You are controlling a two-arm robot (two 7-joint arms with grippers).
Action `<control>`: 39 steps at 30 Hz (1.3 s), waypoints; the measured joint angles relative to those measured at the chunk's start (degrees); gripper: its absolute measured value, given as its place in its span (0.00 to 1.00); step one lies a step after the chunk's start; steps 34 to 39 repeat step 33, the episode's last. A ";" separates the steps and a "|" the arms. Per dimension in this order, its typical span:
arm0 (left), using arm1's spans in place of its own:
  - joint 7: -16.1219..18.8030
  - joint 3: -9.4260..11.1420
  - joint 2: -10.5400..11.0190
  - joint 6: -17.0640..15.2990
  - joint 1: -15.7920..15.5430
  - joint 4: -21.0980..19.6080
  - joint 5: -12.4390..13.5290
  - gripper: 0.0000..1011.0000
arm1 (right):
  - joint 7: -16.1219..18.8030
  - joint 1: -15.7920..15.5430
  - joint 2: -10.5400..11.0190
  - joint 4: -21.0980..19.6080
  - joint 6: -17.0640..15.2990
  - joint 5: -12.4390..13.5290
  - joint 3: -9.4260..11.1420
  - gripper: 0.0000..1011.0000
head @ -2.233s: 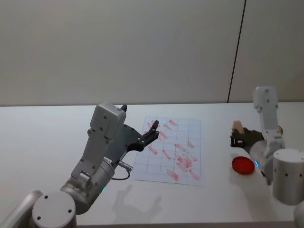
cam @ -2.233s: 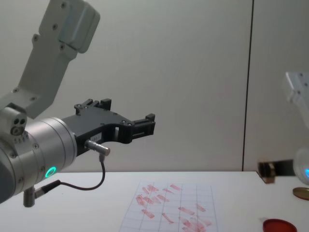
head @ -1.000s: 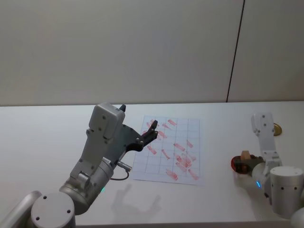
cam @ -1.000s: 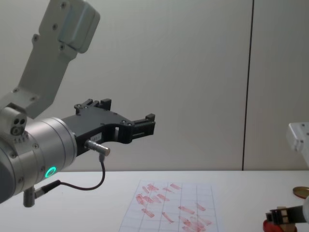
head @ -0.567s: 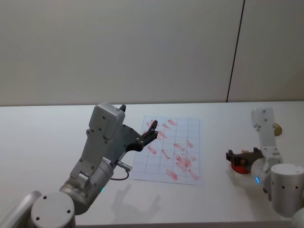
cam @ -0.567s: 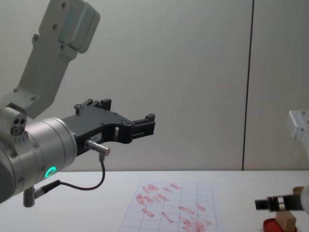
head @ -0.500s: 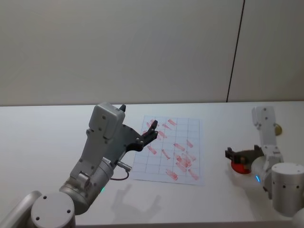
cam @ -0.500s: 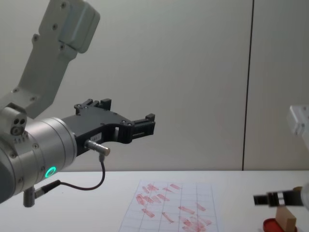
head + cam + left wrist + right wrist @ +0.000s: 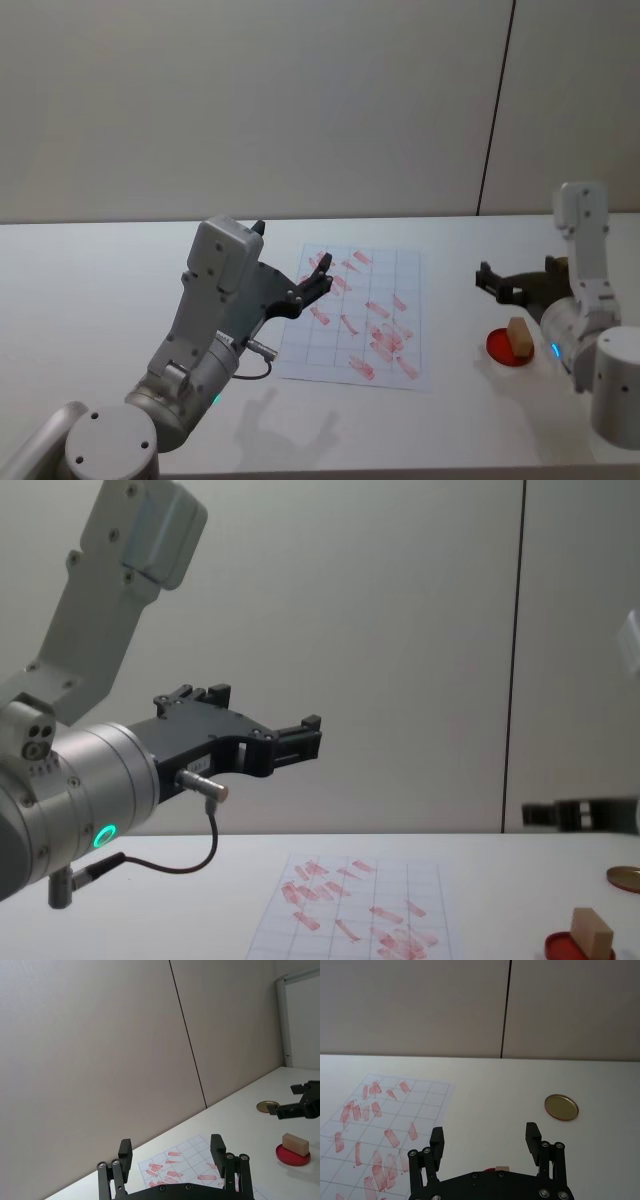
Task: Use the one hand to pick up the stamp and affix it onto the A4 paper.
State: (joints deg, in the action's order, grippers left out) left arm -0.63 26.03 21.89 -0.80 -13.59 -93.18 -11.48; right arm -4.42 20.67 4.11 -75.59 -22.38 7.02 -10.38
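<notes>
The stamp [image 9: 518,337], a small tan wooden block, stands on the round red ink pad [image 9: 498,349] to the right of the A4 paper [image 9: 338,350]. The chest view shows the stamp [image 9: 591,932] on the pad [image 9: 562,947] as well. My right gripper [image 9: 497,282] hovers above and just behind the pad, open and holding nothing; its fingers [image 9: 436,1140] are spread wide. The left gripper [image 9: 320,273] hangs open in the air over the paper's left edge. The paper [image 9: 360,910] is a white gridded sheet with many red marks.
A round gold-brown disc [image 9: 561,1107] lies on the white table behind the pad, and appears again [image 9: 627,878] at the right edge of the chest view. The left arm's big grey body [image 9: 70,800] takes up the left side of that view.
The right gripper lowered the stamp onto the red ink pad, let go of it, then rose up and back with its fingers open. The left arm has not moved.
</notes>
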 joint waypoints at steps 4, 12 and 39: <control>0.00 0.00 0.00 0.00 0.00 0.00 0.00 0.98 | 0.21 -0.92 0.32 -2.58 0.32 0.13 0.12 0.99; 0.00 0.00 0.00 0.00 0.00 0.00 0.00 0.98 | 0.47 -2.14 0.71 -5.85 0.75 0.29 0.29 0.99; 0.00 0.00 0.00 0.00 0.00 0.00 0.00 0.98 | 0.73 -3.28 1.06 -9.01 1.16 0.45 0.46 0.99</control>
